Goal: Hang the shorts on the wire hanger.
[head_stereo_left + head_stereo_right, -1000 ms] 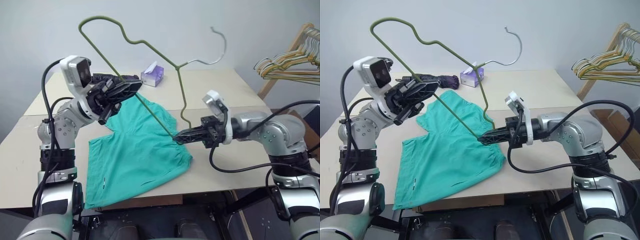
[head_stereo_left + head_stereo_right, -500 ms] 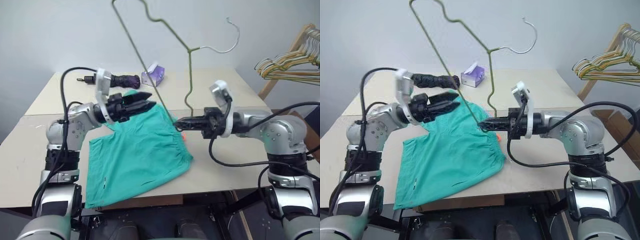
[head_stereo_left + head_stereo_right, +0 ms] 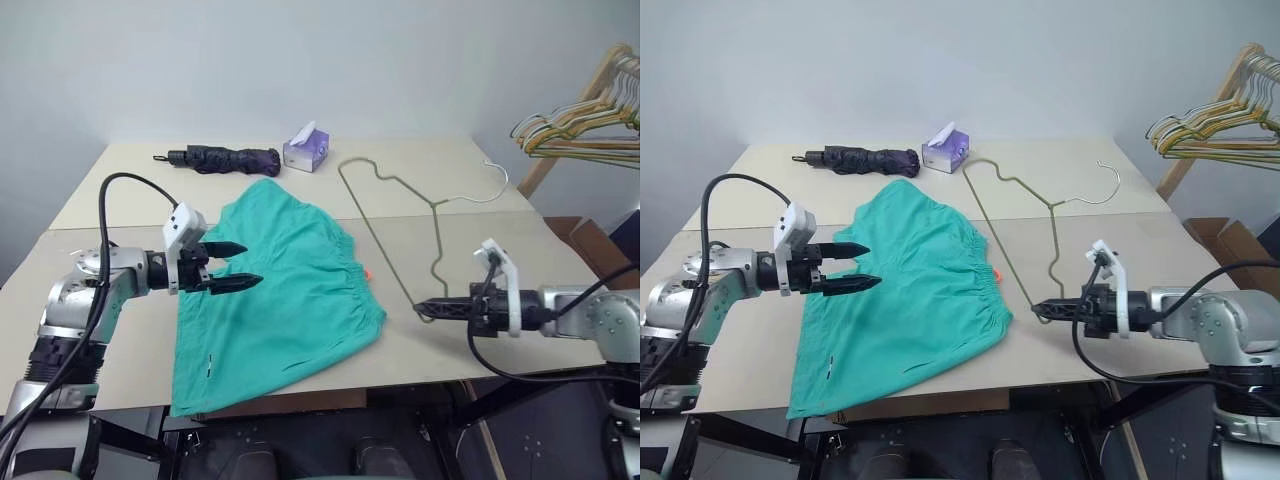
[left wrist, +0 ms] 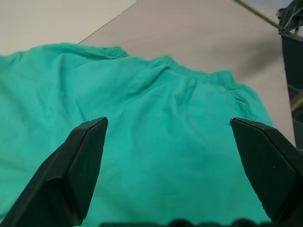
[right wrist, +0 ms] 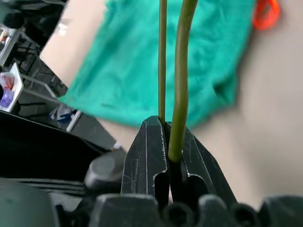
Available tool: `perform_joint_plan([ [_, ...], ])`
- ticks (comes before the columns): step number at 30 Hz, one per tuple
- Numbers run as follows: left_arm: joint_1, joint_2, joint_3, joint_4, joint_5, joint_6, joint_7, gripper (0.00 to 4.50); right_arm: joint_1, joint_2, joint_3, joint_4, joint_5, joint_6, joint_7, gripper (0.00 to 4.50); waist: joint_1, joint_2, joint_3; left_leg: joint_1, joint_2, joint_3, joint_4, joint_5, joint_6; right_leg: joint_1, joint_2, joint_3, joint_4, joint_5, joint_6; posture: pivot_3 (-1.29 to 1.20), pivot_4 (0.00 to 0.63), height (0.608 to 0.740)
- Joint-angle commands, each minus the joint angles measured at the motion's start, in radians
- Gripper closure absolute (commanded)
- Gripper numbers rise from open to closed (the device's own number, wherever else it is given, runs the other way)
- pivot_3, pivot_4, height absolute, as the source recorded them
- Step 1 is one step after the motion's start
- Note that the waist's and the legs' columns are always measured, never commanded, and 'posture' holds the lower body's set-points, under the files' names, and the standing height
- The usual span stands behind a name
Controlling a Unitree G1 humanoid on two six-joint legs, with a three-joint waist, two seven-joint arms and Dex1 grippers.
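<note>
The beige tabletop (image 3: 480, 180) carries the teal shorts (image 3: 285, 290), spread flat just under the left arm's parted jaws. The wire hanger (image 3: 400, 215) is held above the table, one corner pinched in the right arm's closed jaws. Well beyond both lie a folded umbrella (image 3: 222, 158) and a tissue pack (image 3: 305, 148).

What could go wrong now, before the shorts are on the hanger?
1. The right gripper pinches the wire hanger only at one corner, so it may swing or twist.
2. The open left gripper hovers over the flat shorts and might grab both layers, closing the leg opening.
</note>
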Motion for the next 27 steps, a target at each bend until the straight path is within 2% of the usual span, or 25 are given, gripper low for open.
perform_joint_plan([
  [1,0.004,0.000,0.006,-0.056,0.004,-0.011,0.006,0.02,-0.008,-0.047,0.079,0.128,-0.021,0.020,0.107,4.50,0.000,0.000,0.000,0.000,0.000,0.000,0.000,0.000,0.000,0.000,0.000,0.000,0.000,0.000,0.000,-0.03,0.000,0.740],
  [10,0.045,-0.027,0.005,-0.119,0.008,-0.002,0.046,0.02,-0.119,-0.039,0.267,0.406,-0.178,-0.033,0.202,4.50,-0.001,0.001,0.000,0.000,0.000,0.000,0.000,0.000,0.000,-0.001,0.001,0.001,0.001,0.000,0.000,0.00,0.000,0.740],
  [20,0.079,-0.021,0.018,-0.137,0.006,-0.004,0.052,0.02,-0.189,-0.028,0.399,0.418,-0.247,-0.098,0.386,4.50,0.004,0.001,0.000,0.000,0.000,0.000,0.000,0.000,0.000,0.000,0.000,0.001,0.001,0.000,0.000,0.03,0.000,0.740],
  [27,0.106,-0.021,0.027,-0.154,0.006,-0.006,0.068,0.02,-0.201,-0.028,0.411,0.423,-0.285,-0.164,0.462,4.50,0.012,0.001,0.000,0.000,0.000,0.000,0.000,0.000,0.000,0.000,0.000,0.001,0.001,0.000,0.000,0.04,0.000,0.740],
])
